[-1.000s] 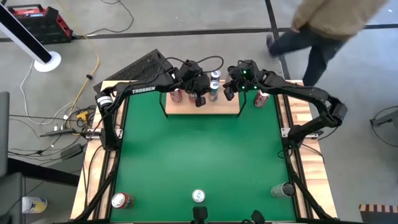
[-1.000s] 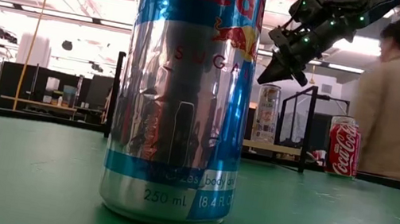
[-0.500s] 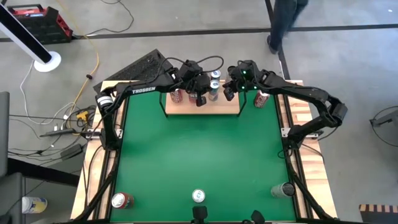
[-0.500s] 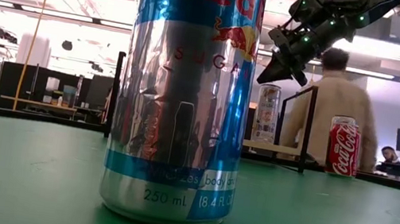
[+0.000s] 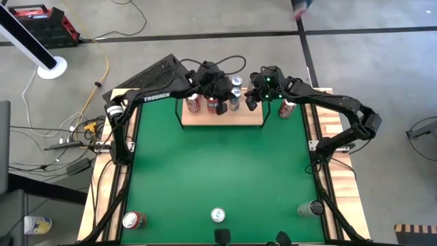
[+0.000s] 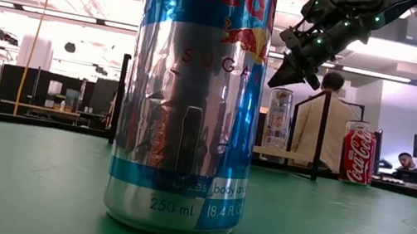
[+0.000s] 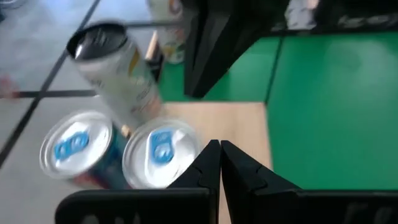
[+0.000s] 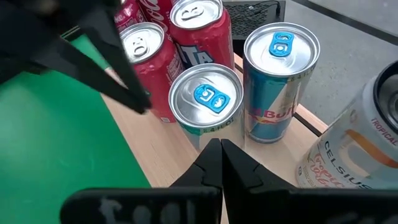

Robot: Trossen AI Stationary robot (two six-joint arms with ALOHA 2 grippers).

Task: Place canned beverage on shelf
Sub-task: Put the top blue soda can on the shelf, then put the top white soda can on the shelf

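the flat light-wood shelf with thin black wire ends (image 5: 239, 116) lies at the far edge of the green table (image 5: 218, 171), and several cans stand close together on its back half, probably so that the front of the board stays free for more. in the right wrist view i see a silver can with a blue tab (image 8: 207, 104), a blue and silver energy drink can (image 8: 278, 81) just beside it, four red cans (image 8: 149, 59) behind, and a pale can with "celsius" print (image 8: 357, 155) at the side.

both arms hang above this group. the left gripper (image 5: 217, 102) has its two dark fingers pressed together with nothing between them, over the cans. the right gripper (image 5: 250, 101) is also closed and empty, at the right end of the shelf. i judge that neither is carrying a can now.

cans not yet on the shelf stand well apart from it: a red cola can (image 5: 287, 108) on the table just right of the shelf, and at the near edge a red can (image 5: 131, 220), a blue and silver tall can (image 5: 218, 215) and a grey can (image 5: 313, 208).

in the low view the tall can (image 6: 191, 97) fills the middle and hides most of the shelf; its top is cut off. the left wrist view is blurred, but i can make out two cans with blue tabs and a pale can. a person (image 6: 318, 122) stands in the room behind.
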